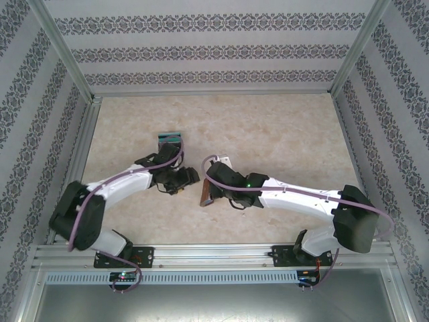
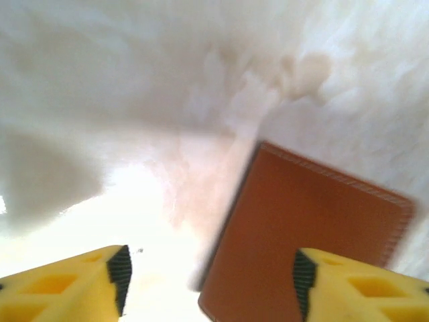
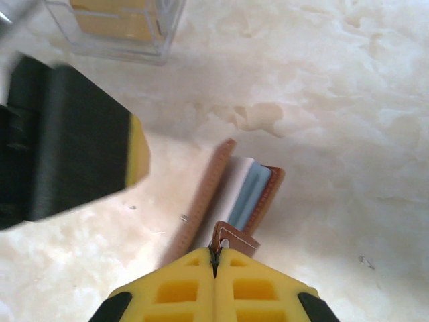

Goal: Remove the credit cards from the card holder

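The card holder (image 3: 221,191), brown leather, stands on edge on the table and gapes a little. A white layer and blue-grey sleeves (image 3: 251,190) show between its leaves. My right gripper (image 3: 215,253) is shut on its snap tab (image 3: 234,239). The credit cards are hidden inside; I cannot pick any out. My left gripper (image 2: 208,278) is open, with the holder's brown outer face (image 2: 301,228) just ahead of its right finger and apart from the pads. From above, the left gripper (image 1: 190,178) and right gripper (image 1: 213,190) meet at the holder (image 1: 204,196) in mid-table.
A small clear box (image 3: 120,27) with something tan-yellow inside stands on the table beyond the holder. From above the box (image 1: 169,139) looks teal, just behind the left arm. Metal frame rails and patterned walls bound the marble-look table (image 1: 288,134).
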{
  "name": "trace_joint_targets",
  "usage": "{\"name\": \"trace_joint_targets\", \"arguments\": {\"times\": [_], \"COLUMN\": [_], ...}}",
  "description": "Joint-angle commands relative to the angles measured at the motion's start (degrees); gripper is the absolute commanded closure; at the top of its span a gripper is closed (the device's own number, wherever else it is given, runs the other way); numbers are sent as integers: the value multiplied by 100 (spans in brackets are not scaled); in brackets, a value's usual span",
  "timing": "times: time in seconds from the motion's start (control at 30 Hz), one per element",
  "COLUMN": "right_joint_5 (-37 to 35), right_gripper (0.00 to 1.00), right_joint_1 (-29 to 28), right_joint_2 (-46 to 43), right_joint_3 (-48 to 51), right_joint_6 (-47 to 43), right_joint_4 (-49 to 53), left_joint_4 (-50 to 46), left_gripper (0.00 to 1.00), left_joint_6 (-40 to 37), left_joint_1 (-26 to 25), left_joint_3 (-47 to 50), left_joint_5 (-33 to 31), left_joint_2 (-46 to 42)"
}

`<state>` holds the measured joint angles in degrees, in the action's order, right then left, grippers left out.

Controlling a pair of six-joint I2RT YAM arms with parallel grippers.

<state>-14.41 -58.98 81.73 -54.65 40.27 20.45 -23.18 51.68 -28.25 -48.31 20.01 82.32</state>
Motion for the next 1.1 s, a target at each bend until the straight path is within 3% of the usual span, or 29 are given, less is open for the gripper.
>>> {"name": "trace_joint_targets", "arguments": {"times": [0.0,0.2,0.57,0.63,0.7,0.8,1.07], "right_joint_5": [174,110,-431,-425,-375,-255,-200], "right_gripper": [100,100,100,91,73,65,76], "right_joint_1": [18,112,588,685,697,695,699], "right_joint_2": [-60,-95,-433,-389,-320,-145,405], "right_joint_3": [-382,-374,609,688,693,685,744], "right_joint_6": [-61,-96,173,136,103,142,269], "right_joint_4": [-39,95,805,946,965,898,745], "left_joint_4": [-925,-728,-99,-3,95,252,671], "left_gripper": [29,29,39,40,41,42,49], "left_joint_6": [-413,-460,-500,-479,-481,-482,-549], "left_joint_1": [239,305,302,291,277,221,-43], "left_joint_3": [-268,-62,181,194,201,197,91], "left_joint_5": [-930,-588,196,318,399,539,928], "left_joint_2": [-690,-946,-565,-479,-444,-395,-179]}}
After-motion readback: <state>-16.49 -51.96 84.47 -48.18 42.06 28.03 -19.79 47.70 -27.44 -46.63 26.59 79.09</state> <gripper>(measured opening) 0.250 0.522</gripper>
